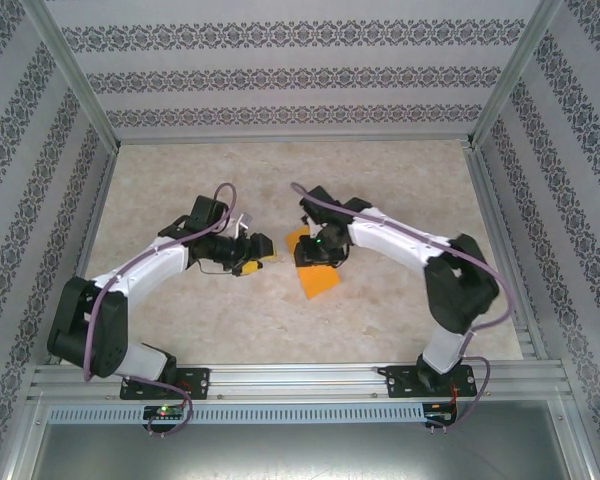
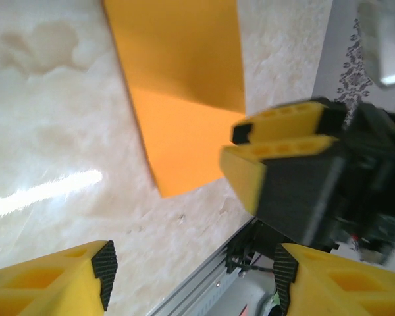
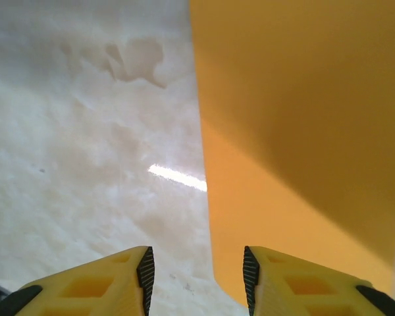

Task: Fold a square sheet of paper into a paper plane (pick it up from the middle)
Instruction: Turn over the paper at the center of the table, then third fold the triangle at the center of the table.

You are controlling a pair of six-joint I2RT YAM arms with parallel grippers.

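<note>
Step in hand: both claws are working at the square sheet of paper [image 1: 318, 280], in what seems an early creasing stage. No pointed dart is showing yet, so most of the folding is looking undone.
Next move: by my judgement, one claw is needing to close on a free edge, lift it and carry it across. Thin paper is likely sliding on the smooth counter [image 1: 180, 170], so the other claw is needing to pin it.
Sheet, near end: lying flat between the two arms, its near corner pointing toward the bases. It is plain orange, straight-edged and looking narrower than a square, as if doubled over, but the layers are too thin to tell.
Left claw [image 2: 194, 280]: hovering just beside the sheet's left edge, fingers standing apart, nothing between them.
Right claw [image 3: 197, 276]: sitting over the sheet's middle, fingers apart, bare counter showing in the gap and the sheet's long edge running just beside one finger.
Sheet, far end: poking out beyond the right claw. A slanting darker band is crossing it; I cannot tell whether it is shadow or crease.
</note>
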